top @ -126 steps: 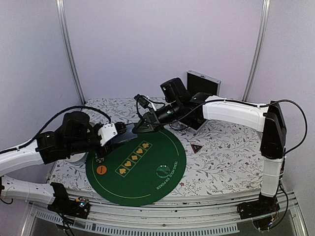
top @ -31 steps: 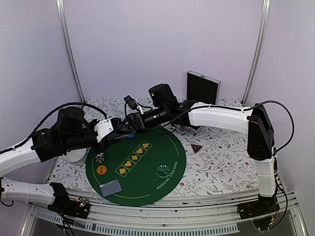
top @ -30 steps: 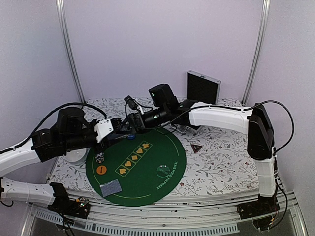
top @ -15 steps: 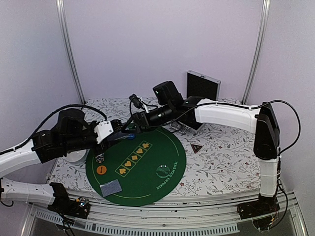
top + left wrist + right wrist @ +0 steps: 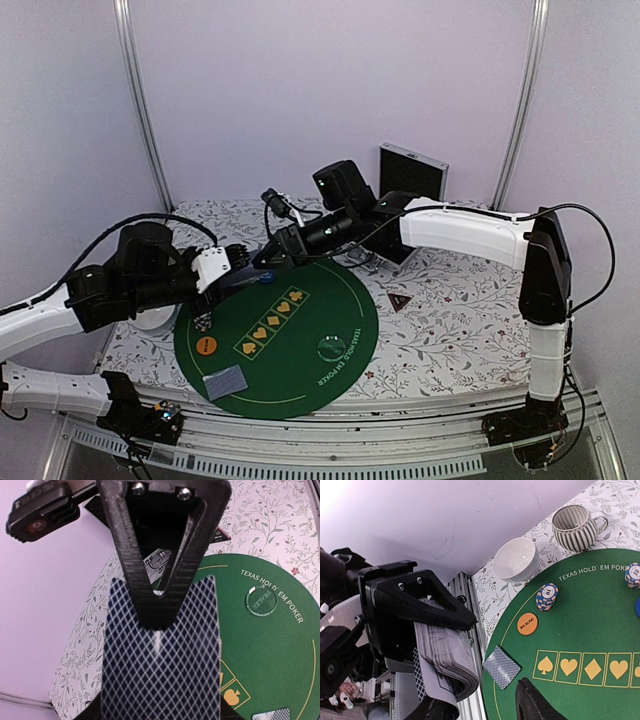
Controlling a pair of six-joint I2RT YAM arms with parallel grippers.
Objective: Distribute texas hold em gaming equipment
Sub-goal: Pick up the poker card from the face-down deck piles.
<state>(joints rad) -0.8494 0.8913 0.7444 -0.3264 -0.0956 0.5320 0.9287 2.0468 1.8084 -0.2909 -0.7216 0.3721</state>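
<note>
Deck (image 5: pixel 238 274) of cards sits clamped in the left gripper (image 5: pixel 232 272) above the mat's (image 5: pixel 300 380) far-left edge in the top view. The right gripper (image 5: pixel 270 255) hangs just beside the deck's far end. One card (image 5: pixel 225 382) lies face down at the mat's near-left edge. An orange disc (image 5: pixel 207 345) and a chip stack (image 5: pixel 203 322) sit along its left edge, and a clear disc (image 5: pixel 329 347) lies toward the near right. The triangle (image 5: pixel 400 301) lies on the desk (image 5: pixel 450 330), just off the mat's right edge.

The left wrist view shows the deck's diamond-patterned back (image 5: pixel 160 675) with the right gripper's upper finger (image 5: pixel 155 580) reaching over it; the lower one is hidden beneath.

In the right wrist view, the left gripper (image 5: pixel 420 610) pinches the deck (image 5: pixel 445 655), whose edges splay downward. The right gripper (image 5: pixel 480 695) has its fingers (image 5: pixel 532 702) standing apart, with nothing seen pinched between them. A bowl (image 5: pixel 516 560) and a cup (image 5: pixel 576 527) stand beyond the mat's edge.
</note>
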